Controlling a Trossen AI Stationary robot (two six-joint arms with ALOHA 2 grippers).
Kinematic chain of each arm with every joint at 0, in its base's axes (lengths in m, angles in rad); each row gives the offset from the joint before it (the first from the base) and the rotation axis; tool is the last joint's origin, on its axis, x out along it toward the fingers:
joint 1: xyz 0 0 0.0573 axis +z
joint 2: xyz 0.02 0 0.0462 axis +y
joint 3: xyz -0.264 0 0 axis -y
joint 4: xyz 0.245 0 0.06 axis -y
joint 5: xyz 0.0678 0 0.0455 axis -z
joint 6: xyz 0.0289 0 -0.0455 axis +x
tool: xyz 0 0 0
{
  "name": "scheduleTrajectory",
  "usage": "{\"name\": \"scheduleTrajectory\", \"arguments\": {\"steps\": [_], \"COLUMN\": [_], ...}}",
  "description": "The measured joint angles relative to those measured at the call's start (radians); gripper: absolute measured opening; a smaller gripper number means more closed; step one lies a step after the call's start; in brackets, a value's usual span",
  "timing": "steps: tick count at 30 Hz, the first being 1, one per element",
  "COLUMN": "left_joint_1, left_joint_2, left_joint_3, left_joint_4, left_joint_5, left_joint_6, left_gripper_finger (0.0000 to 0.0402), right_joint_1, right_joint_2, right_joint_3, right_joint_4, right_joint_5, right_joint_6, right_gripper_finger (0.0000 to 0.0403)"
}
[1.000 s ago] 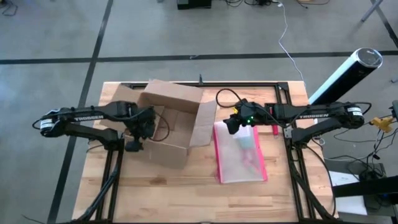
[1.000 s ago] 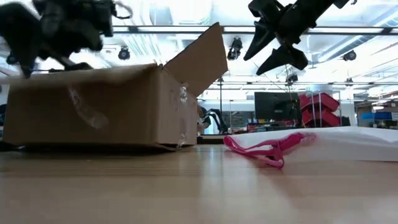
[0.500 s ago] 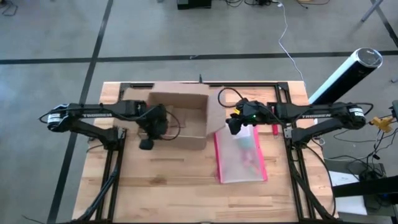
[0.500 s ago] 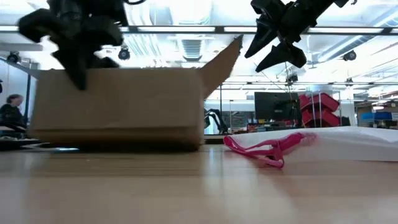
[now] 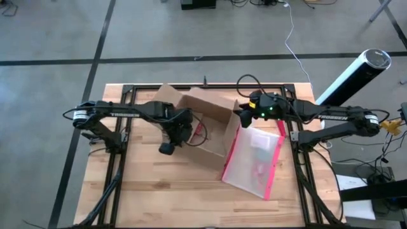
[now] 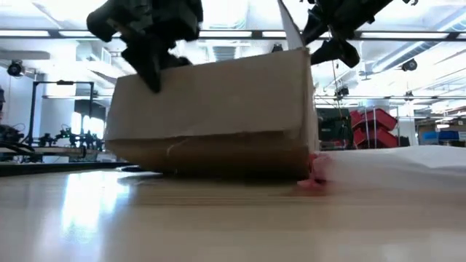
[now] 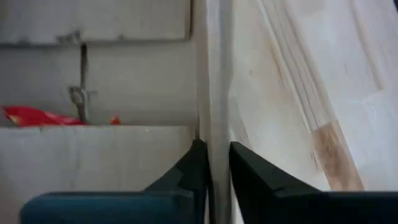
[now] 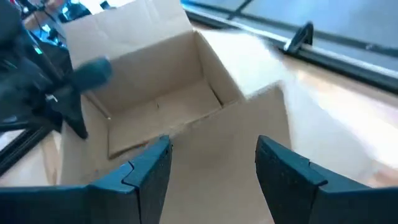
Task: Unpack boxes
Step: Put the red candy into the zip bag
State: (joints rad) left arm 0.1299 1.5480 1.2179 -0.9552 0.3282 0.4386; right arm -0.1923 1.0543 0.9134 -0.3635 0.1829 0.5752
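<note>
Currently, left gripper (image 7: 212, 163) clamps the box (image 5: 206, 124) wall between its jaws; right gripper (image 8: 214, 163), jaws apart, hovers above a flap.

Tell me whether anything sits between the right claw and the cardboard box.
Nothing visible does. The right claw is open directly above the cardboard box, at its flap beside the pink-edged pouch. The left claw is already shut on the box's wall on the other side.
</note>
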Motion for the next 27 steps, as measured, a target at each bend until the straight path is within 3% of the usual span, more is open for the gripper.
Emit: {"name": "scheduleTrajectory", "arguments": {"steps": [10,16,22,27], "left_joint_1": [0.002,0.003,0.006,0.007], "left_joint_2": [-0.041,-0.050,-0.057,-0.057], "left_joint_3": [-0.007,-0.007,-0.007,-0.007], "left_joint_4": [-0.012,-0.017,-0.017,-0.022], "left_joint_5": [-0.106,-0.162,-0.170,-0.170], "left_joint_6": [-0.056,-0.063,-0.059,-0.059], "left_gripper_finger": [0.0177,0.0237,0.0274,0.0283], "right_joint_1": [-0.005,-0.004,-0.002,-0.002], "right_joint_2": [-0.001,0.035,0.137,0.269], "right_joint_3": [0.000,0.000,0.006,0.156], "right_joint_4": [0.194,0.367,0.473,0.378], "right_joint_5": [-0.007,-0.072,-0.148,-0.201], "right_joint_6": [-0.068,-0.066,-0.052,-0.135], "right_gripper_finger": [0.0204,0.0204,0.0204,0.0204]}}
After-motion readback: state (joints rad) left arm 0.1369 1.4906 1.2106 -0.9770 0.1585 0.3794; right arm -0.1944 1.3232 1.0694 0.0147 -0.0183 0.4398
